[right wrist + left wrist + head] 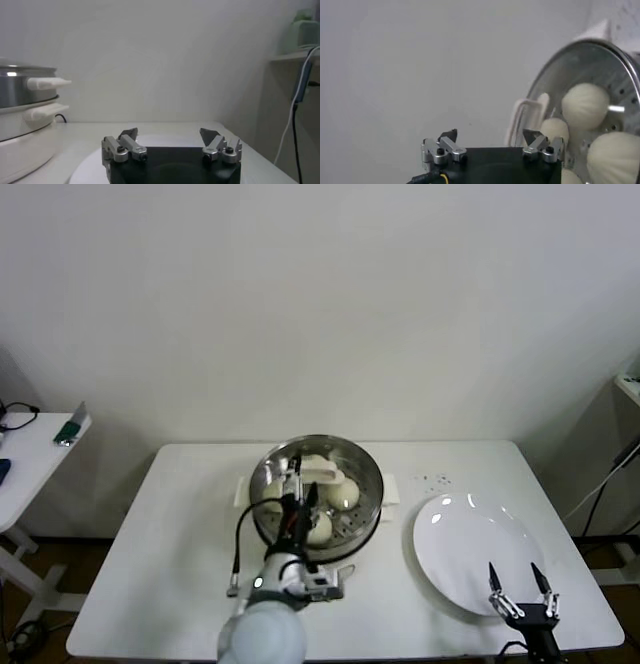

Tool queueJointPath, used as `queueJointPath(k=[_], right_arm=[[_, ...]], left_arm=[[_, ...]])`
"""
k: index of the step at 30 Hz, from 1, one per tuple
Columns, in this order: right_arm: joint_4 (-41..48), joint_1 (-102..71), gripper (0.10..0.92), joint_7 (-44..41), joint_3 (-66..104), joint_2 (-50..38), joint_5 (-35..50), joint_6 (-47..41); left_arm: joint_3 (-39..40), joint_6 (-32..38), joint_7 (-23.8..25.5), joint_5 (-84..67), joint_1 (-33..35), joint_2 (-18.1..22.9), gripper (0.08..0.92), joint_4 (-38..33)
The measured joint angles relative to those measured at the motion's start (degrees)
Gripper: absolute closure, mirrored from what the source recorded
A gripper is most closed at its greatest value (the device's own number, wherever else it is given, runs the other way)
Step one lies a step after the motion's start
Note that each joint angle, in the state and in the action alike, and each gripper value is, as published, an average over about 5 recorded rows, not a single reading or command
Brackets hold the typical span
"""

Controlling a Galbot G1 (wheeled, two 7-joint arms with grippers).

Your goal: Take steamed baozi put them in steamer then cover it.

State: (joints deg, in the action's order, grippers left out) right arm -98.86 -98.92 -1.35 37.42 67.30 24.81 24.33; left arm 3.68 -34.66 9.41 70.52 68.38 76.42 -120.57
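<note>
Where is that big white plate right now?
In the head view the white plate lies on the table's right side, just right of the steamer, with the right gripper above its near edge.

Open left gripper (490,137) beside the cover's (600,52) glass — steamed baozi (585,106) beneath, cream handle (527,120) near.

steamer (366,474): shiny polished steel wall, perforated metal bottom
steamer handle (47,83): smooth cream plastic
steamed baozi (585,106): smooth, matt cream-white dough
plate (470,554): glossy white, ceramic-looking
table (160,564): smooth matt white top
gripper fingers (125,145): dull grey metal on a black body
</note>
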Motion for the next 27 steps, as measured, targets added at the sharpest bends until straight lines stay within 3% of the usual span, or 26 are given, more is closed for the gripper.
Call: queueJointPath(k=[9, 18, 27], right_arm=[[-0.63, 0.36, 0.203, 0.58, -0.41, 0.01, 0.00, 0.59], [0.50, 1.02, 0.203, 0.89, -1.32, 0.06, -0.18, 2.31], [1.84, 1.56, 0.203, 1.02, -2.03, -0.11, -0.04, 3.34]], left_arm=[[-14.45, 12.38, -9.89, -27.92, 7.62, -1.44, 0.177, -3.57], [-32.59, 25.57, -12.33, -60.06, 16.78, -5.20, 0.177, 0.34], [-38.99, 37.15, -13.29, -76.21, 20.97, -6.04, 0.177, 8.52]])
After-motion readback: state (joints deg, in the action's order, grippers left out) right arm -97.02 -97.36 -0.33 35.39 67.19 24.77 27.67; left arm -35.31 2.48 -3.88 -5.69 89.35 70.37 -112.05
